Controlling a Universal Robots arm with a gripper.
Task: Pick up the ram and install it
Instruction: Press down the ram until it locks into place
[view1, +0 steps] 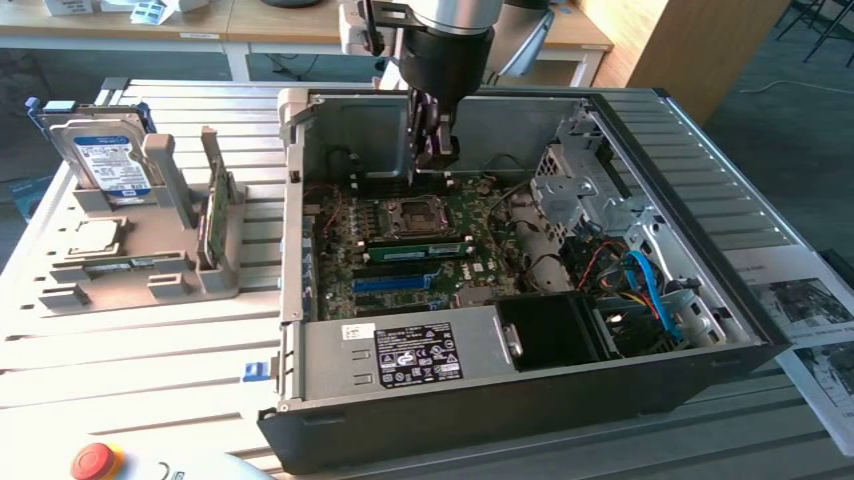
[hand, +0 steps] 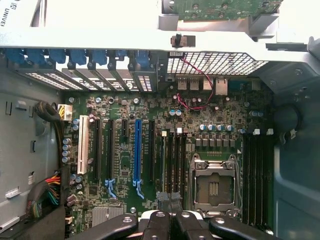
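Green, thin circuit-board ram stick (view1: 422, 247) lies seated in its motherboard slot beside the square metal processor socket (view1: 406, 214); black gripper (view1: 438, 152), fingers clenched on nothing, hangs just above the board near the open grey computer case's (view1: 534, 395) rear wall.

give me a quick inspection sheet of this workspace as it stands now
surface: slatted metal table carrying an open computer case.
job's things: one ram stick lies seated on the motherboard beside the empty cpu socket.
clutter: grey holder at the exterior view's left with a hard drive and a green card standing on edge.
grippers: gripper shut, hanging inside the case above the board; it holds nothing.
cables: blue cables and red wires inside the case.
surroundings: red stop button, printed sheets, wooden desks behind.
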